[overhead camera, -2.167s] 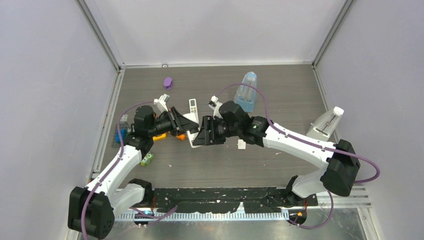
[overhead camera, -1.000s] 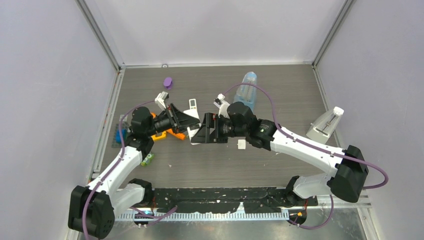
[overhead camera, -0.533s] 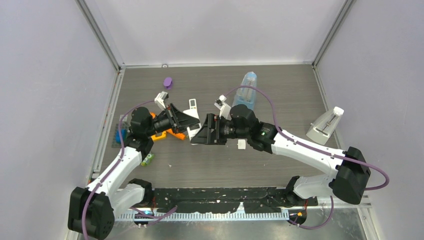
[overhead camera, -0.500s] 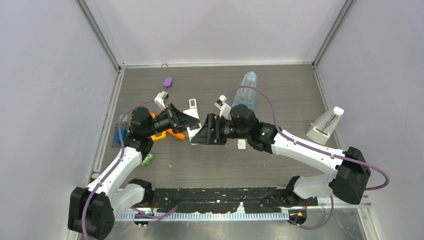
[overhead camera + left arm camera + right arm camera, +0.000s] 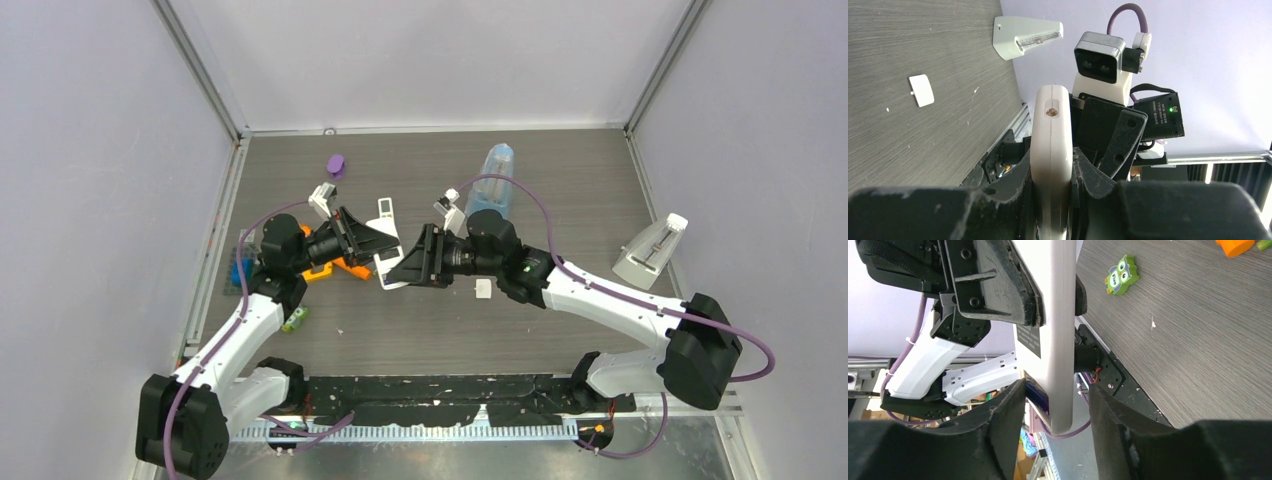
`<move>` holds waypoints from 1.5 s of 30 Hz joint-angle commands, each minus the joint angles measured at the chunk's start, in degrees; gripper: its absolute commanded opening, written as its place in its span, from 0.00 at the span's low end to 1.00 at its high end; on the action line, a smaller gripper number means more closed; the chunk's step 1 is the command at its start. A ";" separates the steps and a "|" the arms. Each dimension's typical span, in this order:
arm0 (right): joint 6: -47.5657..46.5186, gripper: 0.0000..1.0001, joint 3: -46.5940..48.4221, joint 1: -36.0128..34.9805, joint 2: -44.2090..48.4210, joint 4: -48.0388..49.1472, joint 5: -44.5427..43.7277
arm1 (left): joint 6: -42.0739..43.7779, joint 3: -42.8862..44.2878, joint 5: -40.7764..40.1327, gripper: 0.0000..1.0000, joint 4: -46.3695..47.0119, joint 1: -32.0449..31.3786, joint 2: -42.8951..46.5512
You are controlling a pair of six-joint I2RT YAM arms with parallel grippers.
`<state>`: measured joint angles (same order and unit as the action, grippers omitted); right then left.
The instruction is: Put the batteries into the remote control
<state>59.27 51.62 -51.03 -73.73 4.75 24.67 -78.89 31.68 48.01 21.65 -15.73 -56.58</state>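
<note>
The tabletop [image 5: 560, 180] lies below both arms. The left claw [image 5: 1050, 167] is clamped on the white remote control [image 5: 1050, 125], which it holds off the surface. The right claw [image 5: 1053, 412] stands apart, straddling the remote control's free end. A purple battery [image 5: 1037, 394] sits in its compartment.
</note>
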 commanded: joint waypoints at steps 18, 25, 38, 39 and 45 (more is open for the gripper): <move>-6.08 0.30 1.74 0.40 -0.23 -3.67 0.26 | -0.63 2.81 -0.60 0.00 3.23 -0.18 1.27; -7.09 0.76 2.83 0.59 3.45 -4.38 -3.43 | 7.73 3.78 -1.31 0.00 0.64 -0.03 3.63; -6.42 0.82 2.58 3.11 8.21 -11.71 -14.05 | 45.77 13.17 -19.00 0.00 -36.62 0.44 17.83; -7.56 0.82 3.17 3.12 7.44 -13.85 -15.64 | 46.53 13.83 -21.23 0.00 -38.64 0.43 18.26; -13.02 0.72 14.32 0.48 -6.16 -24.45 -24.69 | 47.25 15.03 -31.71 0.00 -43.88 0.41 22.82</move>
<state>50.87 58.26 -48.42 -72.69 -12.67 8.93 -35.62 44.29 26.26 -15.77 -15.62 -36.86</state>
